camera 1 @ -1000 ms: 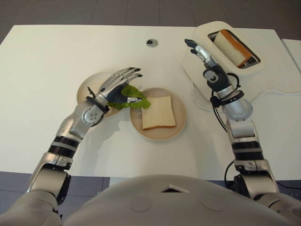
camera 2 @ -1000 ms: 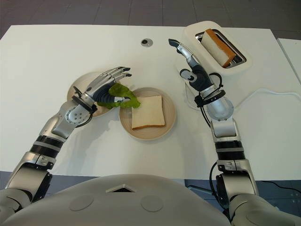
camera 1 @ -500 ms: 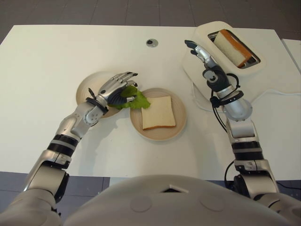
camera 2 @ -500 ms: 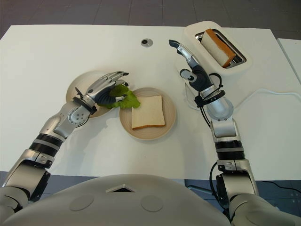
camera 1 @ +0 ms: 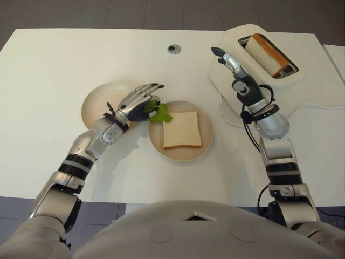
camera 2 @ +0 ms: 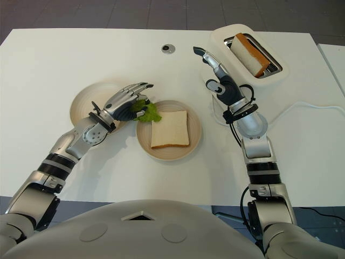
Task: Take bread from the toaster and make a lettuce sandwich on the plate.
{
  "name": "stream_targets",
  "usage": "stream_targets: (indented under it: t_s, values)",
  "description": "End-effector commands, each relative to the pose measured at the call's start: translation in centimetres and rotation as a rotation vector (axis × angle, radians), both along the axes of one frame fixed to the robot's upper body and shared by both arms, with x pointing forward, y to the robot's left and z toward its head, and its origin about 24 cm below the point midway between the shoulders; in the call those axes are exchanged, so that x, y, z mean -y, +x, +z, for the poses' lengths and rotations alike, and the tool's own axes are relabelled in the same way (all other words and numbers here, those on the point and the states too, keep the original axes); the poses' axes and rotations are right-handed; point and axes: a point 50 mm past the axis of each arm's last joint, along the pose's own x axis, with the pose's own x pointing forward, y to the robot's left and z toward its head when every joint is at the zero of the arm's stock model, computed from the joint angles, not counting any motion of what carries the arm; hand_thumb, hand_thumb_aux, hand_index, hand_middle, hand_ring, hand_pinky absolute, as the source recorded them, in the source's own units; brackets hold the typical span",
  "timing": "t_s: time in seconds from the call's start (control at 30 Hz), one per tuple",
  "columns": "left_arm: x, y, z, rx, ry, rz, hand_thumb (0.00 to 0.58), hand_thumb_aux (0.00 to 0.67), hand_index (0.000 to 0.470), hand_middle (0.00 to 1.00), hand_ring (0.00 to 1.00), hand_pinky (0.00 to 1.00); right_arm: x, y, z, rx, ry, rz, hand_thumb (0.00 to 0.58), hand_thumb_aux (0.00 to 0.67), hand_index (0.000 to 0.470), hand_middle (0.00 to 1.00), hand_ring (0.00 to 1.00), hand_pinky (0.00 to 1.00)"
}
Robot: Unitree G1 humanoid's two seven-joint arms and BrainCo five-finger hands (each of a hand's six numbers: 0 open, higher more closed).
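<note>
**Lettuce at plate rim, bread slice lies to its right**

Left hand (camera 1: pixel 136 101): fingers stretched out above the green ruffled lettuce leaf (camera 1: pixel 159 113), holding it low against the thumb. The loose end of the leaf sticks out past the fingertips to the right.

Leaf sits at the left rim of the round beige plate (camera 1: pixel 180 156), just short of the square white bread slice (camera 1: pixel 182 129) lying flat in the plate's middle.

The relation that matters: the slice lies to the right of the leaf and a little toward the robot, near. Leaf's long axis runs roughly left-right, toward the slice. My read is a short carry to the right, then release over the centre. Let go here and the leaf likely drapes over the rim.

Right hand (camera 1: pixel 240 78): fingers stretched straight and together, holding nothing. It is just beside the left flank of the white toaster (camera 1: pixel 233 38); whether it touches I can't tell.

The brown-crusted slice in the toaster (camera 1: pixel 267 54) stands tilted in the slot, to the right of and beyond that hand. Right hand is much the nearer one for it.

A second round beige plate (camera 1: pixel 94 102) sits under the left wrist on the white tabletop (camera 1: pixel 64 59).
</note>
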Motion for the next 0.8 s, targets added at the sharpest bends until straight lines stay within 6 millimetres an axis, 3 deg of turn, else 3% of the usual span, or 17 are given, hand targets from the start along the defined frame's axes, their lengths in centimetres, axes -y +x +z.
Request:
stream_targets:
  t_s: [0.03, 0.47, 0.8]
  values:
    - [0.3, 0.2, 0.4, 0.017, -0.019, -0.009, 0.58, 0.67, 0.47, 0.0, 0.0, 0.0, 0.3, 0.1, 0.1, -0.009, 0.004, -0.006, 0.0, 0.0, 0.0, 0.0, 0.0, 0.0]
    - [2.7, -1.5, 2.4, 0.04, -0.19, -0.175, 0.58, 0.67, 0.47, 0.0, 0.0, 0.0, 0.2, 0.2, 0.2, -0.003, 0.007, -0.003, 0.0, 0.0, 0.0, 0.0, 0.0, 0.0]
    - [4.7, -3.1, 0.9, -0.053, -0.182, -0.285, 0.58, 0.67, 0.47, 0.0, 0.0, 0.0, 0.0, 0.0, 0.1, -0.005, 0.013, 0.0, 0.0, 0.0, 0.0, 0.0, 0.0, 0.0]
